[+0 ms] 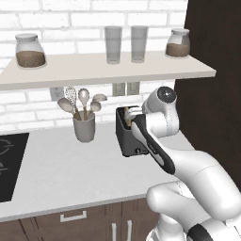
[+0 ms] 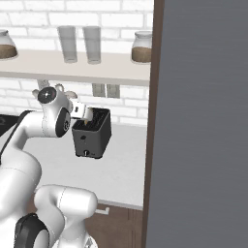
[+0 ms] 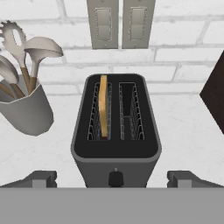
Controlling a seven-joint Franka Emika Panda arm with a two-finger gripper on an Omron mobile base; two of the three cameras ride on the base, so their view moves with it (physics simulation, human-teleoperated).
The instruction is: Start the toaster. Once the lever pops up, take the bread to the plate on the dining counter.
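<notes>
bread (image 3: 103, 105) upright on edge, toaster (image 3: 115, 131) left slot

Toaster w/ one bread slice in slot, on white counter by brick wall.

Toaster (image 3: 116, 131): boxy, dark grey-black, two slots on top, upright on the counter (image 1: 70, 174) near the back wall. Bread (image 3: 103, 107) stands on edge in the left slot as seen from the hand view; golden-brown crust sticks up above the slot, right slot empty. Small dark lever (image 3: 115, 178) sits at centre of the toaster's near end face, low down near the bottom edge. In the right base view a small pale knob (image 2: 86, 153) shows low on that same face, lever tab above it, too small to tell more.
</notes>
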